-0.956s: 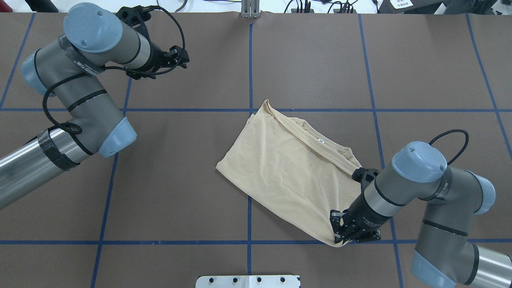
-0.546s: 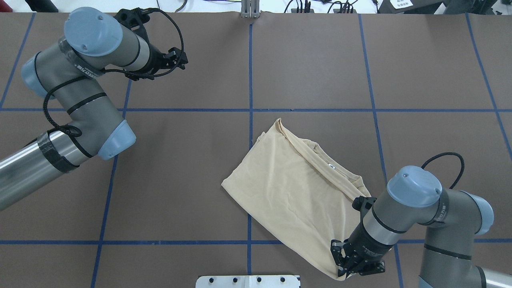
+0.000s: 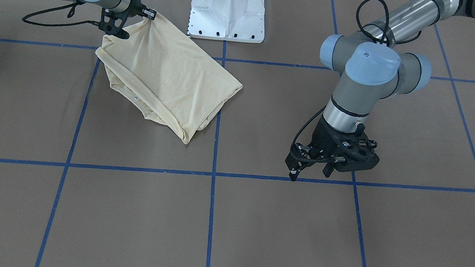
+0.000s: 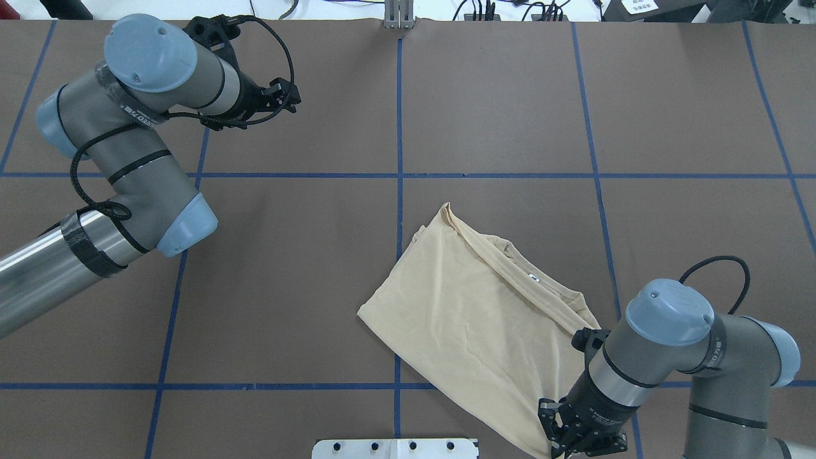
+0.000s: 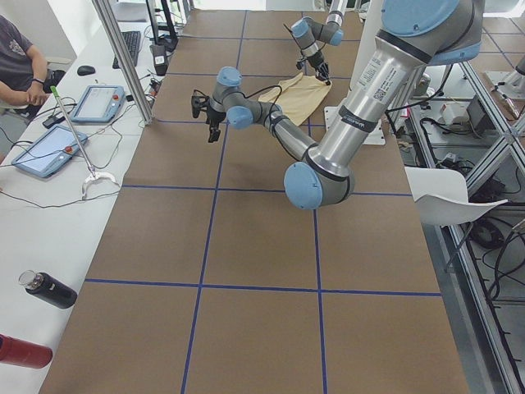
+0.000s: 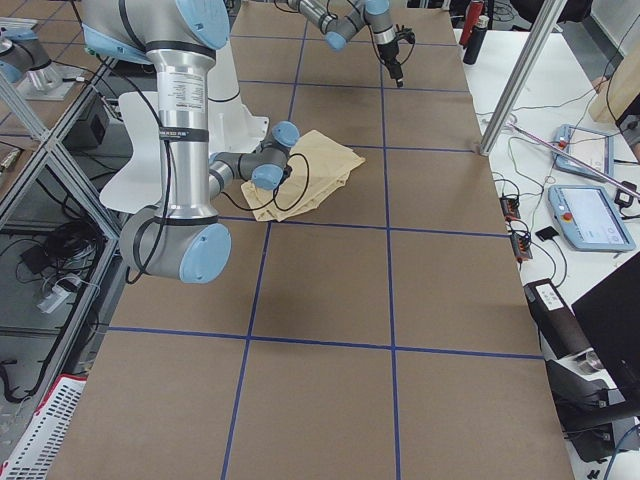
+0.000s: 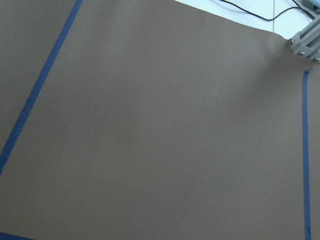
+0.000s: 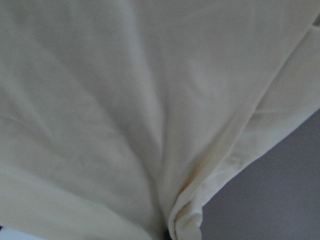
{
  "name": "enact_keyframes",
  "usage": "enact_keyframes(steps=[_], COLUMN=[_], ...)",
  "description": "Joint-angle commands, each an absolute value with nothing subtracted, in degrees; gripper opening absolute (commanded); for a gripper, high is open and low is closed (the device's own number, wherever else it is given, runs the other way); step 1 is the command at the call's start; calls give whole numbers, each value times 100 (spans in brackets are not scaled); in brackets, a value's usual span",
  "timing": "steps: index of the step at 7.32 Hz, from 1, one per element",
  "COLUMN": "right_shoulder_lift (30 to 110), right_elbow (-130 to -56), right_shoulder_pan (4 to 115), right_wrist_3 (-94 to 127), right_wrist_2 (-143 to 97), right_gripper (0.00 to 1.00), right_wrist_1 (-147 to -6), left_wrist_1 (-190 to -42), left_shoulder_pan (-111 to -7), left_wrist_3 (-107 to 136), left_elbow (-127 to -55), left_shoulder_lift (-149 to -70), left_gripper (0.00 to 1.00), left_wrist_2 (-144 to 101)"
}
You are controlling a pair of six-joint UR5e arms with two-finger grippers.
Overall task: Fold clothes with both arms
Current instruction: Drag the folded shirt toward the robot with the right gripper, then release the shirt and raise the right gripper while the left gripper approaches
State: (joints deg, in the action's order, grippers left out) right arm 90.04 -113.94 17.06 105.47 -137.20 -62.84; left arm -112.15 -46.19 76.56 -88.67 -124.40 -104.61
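Right gripper (image 4: 562, 441) low, tilted, tight on lifted T-shirt (image 4: 465, 319) corner

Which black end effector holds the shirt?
The right black two-finger end effector, pinching the pale cream-yellow T-shirt's corner; the left end effector hangs apart, empty.

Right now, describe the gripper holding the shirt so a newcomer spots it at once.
Find the white pedestal base at the robot's side; the cream T-shirt lies beside it. At the shirt's corner nearest the base is the right gripper, shut on the fabric. The left gripper hangs open over brown table, holding nothing.
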Motion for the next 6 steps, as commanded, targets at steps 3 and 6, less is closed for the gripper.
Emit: enact_keyframes(steps=[3,6], right_shoulder_lift=[8887,8598], right_elbow=[-11399,-11364], right_shoulder_pan=[2378,3836], right_wrist_3=[10617,10608], right_wrist_2=[-13763,-13747], right_gripper=[100,100], right_wrist_1=[-6197,-5496], left_wrist_1=[-11197,-11241], left_shoulder_pan=[-4536,-3624], left_wrist_3=[7707,8345], left_elbow=[-9278,-10386], left_shoulder_lift=[-12445,-12068], left_gripper=[100,100], left_wrist_2=[-10599,-10925])
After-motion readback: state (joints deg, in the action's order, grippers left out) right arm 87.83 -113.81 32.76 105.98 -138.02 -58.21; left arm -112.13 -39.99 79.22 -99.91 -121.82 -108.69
